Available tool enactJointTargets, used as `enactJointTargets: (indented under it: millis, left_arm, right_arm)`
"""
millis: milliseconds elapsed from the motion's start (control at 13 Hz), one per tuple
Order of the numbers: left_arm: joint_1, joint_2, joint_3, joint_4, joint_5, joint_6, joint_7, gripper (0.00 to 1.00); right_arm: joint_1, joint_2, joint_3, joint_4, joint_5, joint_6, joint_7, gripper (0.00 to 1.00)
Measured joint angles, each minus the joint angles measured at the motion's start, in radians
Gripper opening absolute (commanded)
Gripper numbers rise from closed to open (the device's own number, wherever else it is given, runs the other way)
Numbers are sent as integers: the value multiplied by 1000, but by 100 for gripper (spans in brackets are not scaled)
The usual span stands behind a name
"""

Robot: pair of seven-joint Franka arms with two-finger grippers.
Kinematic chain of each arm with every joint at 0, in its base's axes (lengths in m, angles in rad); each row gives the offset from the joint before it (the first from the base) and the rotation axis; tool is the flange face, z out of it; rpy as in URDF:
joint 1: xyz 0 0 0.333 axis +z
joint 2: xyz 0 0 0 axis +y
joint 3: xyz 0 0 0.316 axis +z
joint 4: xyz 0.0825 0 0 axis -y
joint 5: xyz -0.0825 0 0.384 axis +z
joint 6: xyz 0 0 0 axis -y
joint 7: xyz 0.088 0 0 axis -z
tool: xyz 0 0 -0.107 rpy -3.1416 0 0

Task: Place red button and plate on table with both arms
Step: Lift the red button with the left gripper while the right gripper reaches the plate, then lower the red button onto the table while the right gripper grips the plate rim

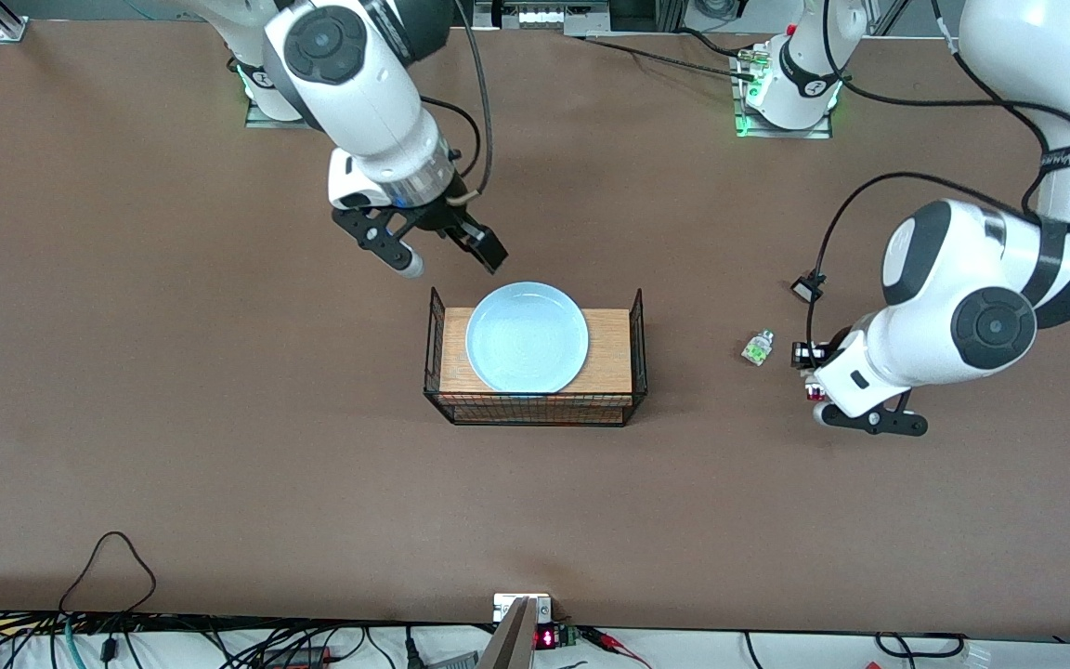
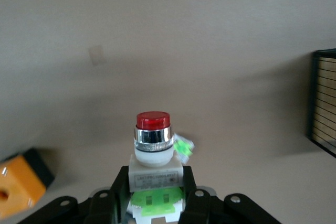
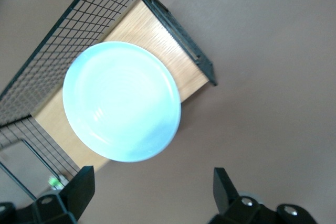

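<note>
Both hands differ: left hand grips red button cap-outward; right hand open.

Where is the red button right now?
The red button is clamped in the left gripper, well above the table toward the left arm's end, beside a loose green-tabbed block and clear of the wire rack.
</note>
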Motion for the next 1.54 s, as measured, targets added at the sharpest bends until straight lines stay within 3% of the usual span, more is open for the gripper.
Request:
enactJointTargets:
  millis: [462, 538, 923, 1000, 1154, 1231, 1538]
  left_arm:
    - [29, 52, 11, -194, 30, 320, 73, 18]
    - [35, 60, 28, -206, 62, 351, 86, 23]
    - [76, 133, 44, -235, 85, 380, 130, 25]
    - [75, 141, 44, -243, 85, 381, 130, 36]
    - [76, 141, 43, -244, 85, 382, 131, 87]
    - [77, 141, 44, -244, 85, 382, 131, 100]
    - [78, 104, 41, -221, 85, 331, 131, 100]
  right_arm:
    - [0, 133, -9, 9, -1, 74, 168, 100]
    - [0, 146, -13, 11, -1, 74, 170, 100]
    - [-6, 178, -23, 14, -14, 76, 171, 100]
    - [-7, 183, -24, 14, -14, 86, 172, 100]
    - [-7, 189, -26, 14, -15, 107, 177, 100]
    - [-7, 191, -26, 14, -15, 115, 179, 100]
    - [-6, 211, -26, 15, -15, 146, 181, 100]
